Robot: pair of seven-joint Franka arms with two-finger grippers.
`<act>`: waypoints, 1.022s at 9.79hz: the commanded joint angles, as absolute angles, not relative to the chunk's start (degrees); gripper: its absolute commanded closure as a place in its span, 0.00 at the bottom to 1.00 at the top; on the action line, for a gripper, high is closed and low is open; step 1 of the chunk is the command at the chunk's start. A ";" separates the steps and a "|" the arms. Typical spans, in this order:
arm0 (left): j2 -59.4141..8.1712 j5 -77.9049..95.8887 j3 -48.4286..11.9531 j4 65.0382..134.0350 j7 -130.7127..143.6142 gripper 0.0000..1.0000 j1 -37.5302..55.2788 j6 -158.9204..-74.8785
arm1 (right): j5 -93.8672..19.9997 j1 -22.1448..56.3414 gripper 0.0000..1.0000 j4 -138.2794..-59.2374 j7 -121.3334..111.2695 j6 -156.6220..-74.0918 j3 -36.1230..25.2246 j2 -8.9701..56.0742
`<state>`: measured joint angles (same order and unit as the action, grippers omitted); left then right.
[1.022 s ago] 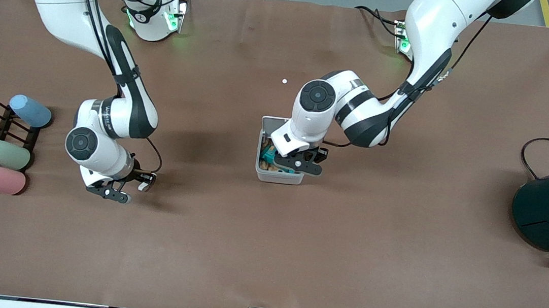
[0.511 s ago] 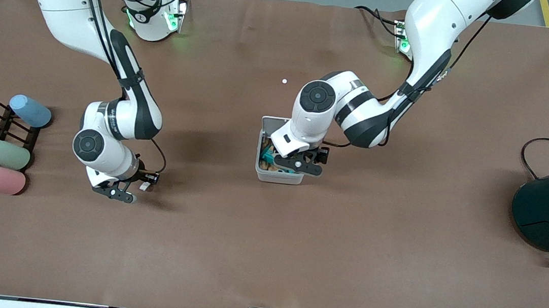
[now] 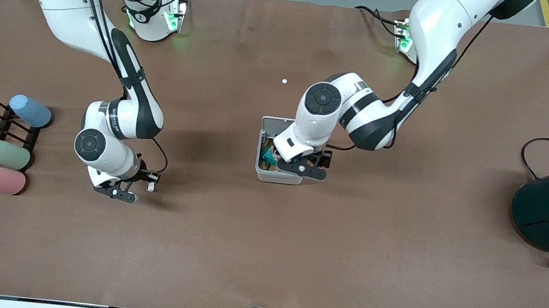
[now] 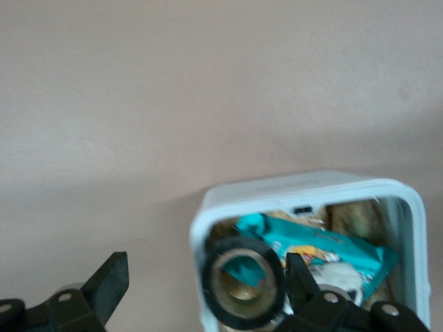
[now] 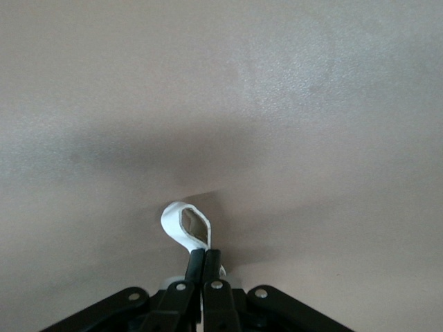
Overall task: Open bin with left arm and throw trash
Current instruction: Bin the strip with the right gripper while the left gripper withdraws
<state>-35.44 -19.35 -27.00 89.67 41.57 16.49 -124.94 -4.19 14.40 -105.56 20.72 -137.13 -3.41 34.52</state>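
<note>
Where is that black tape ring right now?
The black tape ring lies inside the open bin, on a teal packet, just under the left claw near the table's middle.

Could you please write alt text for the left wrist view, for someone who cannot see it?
The open left gripper hangs over the open white bin, where a black tape ring lies on teal wrappers. Bare brown table fills the rest.
</note>
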 commanded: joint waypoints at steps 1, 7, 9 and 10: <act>-30.43 -18.81 -27.51 89.91 41.75 0.00 11.54 -121.38 | -4.83 15.38 1.00 -105.13 20.74 -132.84 -2.29 32.62; -19.08 -10.49 -27.77 86.95 34.93 0.00 -5.69 -108.15 | -4.56 32.22 1.00 -81.67 34.51 -112.24 -0.53 30.32; -16.54 -7.14 -27.69 85.17 28.68 0.00 -9.21 -102.94 | -4.48 37.41 1.00 -78.16 41.64 -112.94 -0.53 32.50; -12.52 -5.21 -26.29 85.25 27.00 0.00 -9.14 -100.05 | -4.48 39.44 1.00 -77.87 43.23 -113.20 -0.53 33.48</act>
